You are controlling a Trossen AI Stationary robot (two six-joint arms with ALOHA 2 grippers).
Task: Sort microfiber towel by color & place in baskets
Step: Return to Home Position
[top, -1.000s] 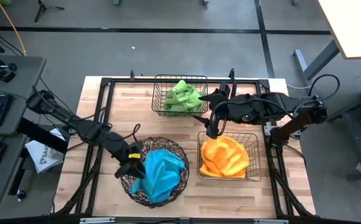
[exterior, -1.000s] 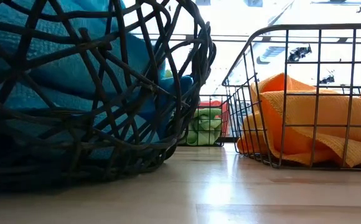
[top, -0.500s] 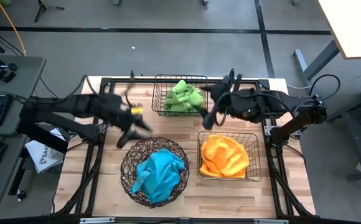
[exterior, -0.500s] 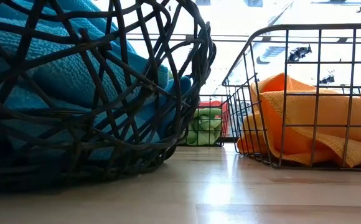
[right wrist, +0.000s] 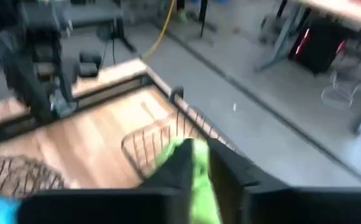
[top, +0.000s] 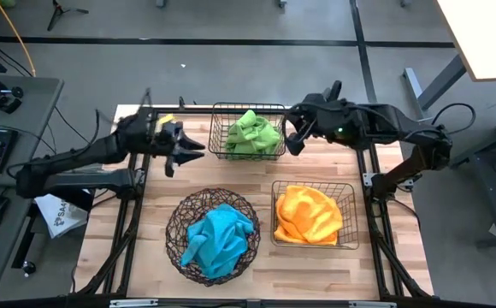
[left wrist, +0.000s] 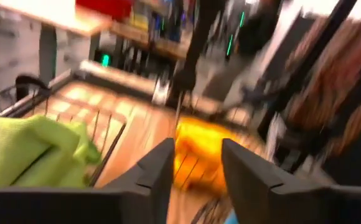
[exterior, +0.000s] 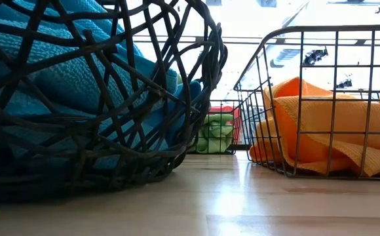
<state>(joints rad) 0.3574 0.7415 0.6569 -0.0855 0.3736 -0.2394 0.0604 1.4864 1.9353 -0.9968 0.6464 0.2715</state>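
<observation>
Left end effector (top: 190, 151) gapes, right end effector (top: 292, 144) barely parted, both empty (flanking the green-towel basket (top: 215, 137)).

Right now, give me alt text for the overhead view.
On a wooden table, the round basket holds blue towels, the lower rectangular basket orange towels, the upper rectangular basket green towels. The left gripper and right gripper flank the upper one.

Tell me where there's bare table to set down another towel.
Free: table left of the round basket, and the strip between it and the green-towel basket. Crowded: left gripper and right gripper flank that basket.
</observation>
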